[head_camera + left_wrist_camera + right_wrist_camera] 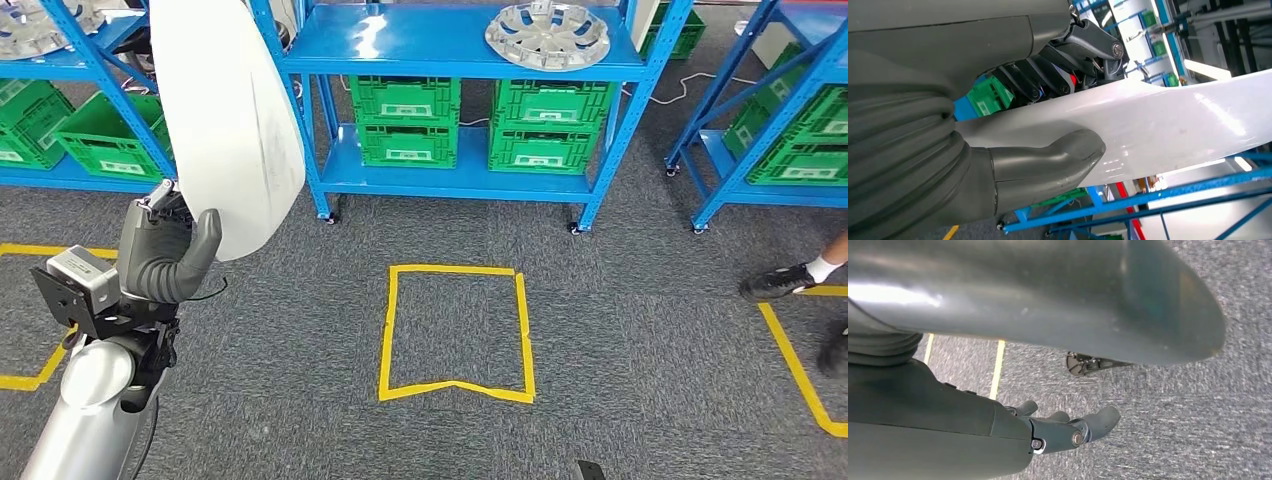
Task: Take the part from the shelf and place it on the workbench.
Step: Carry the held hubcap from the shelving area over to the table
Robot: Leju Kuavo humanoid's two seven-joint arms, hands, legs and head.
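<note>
Nearest the head camera, the silver left arm (85, 420) rises from the near left corner, and the left hand (170, 255) grips the lower edge of a large white curved part (225, 120), thumb pressed on its near face — the part stands upright above the hand, reaching past the top of the picture. Ahead on the grey carpet (620, 350) lies a square of yellow tape (455, 330), and beyond it stands a blue shelf (465, 110) with green crates (405, 120) on its lower level and a silver wheel cover (547, 35) on top. At the far right edge a person's dark shoe (775, 283) rests near another yellow line. From the left wrist, the thick grey thumb (1048, 167) lies across the glossy white part (1158, 135) while the dark fingers (1048, 82) clamp its other side — the panel is pinched between them, with blue shelving behind. From the right wrist, the right hand (1068, 427) hangs over the carpet holding nothing, its fingers loosely apart and slightly curled, with yellow tape lines and a dark mechanical part below.
</note>
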